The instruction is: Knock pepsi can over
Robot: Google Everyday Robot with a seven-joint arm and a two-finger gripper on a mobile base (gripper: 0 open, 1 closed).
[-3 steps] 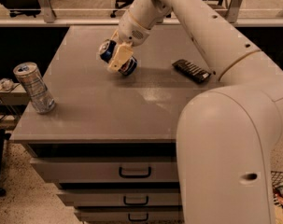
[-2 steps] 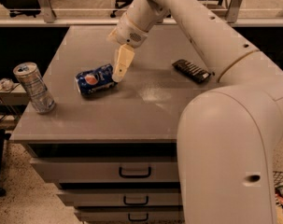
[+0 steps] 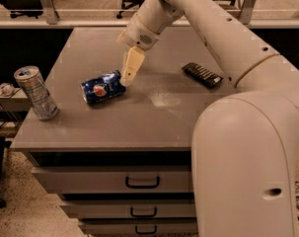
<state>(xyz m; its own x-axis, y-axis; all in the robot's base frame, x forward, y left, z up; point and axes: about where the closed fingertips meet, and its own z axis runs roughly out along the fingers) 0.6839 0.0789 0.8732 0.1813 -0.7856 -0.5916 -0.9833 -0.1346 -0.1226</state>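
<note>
Pepsi can (image 3: 103, 87) is lying on its side on the tabletop (image 3: 154, 120), so the knock looks done. Gripper (image 3: 128, 78) is hanging just beside its right end, fingers wide open and holding nothing.

Arm (image 3: 213, 38) outstretched, jaws pointing down, centre-left

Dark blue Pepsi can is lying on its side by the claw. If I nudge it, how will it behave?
Lying on its curved side on the flat grey table top, the dark blue Pepsi can would probably roll easily toward the front or back edge. The claw sits at its right end; a push there would more likely spin or slide it.
</note>
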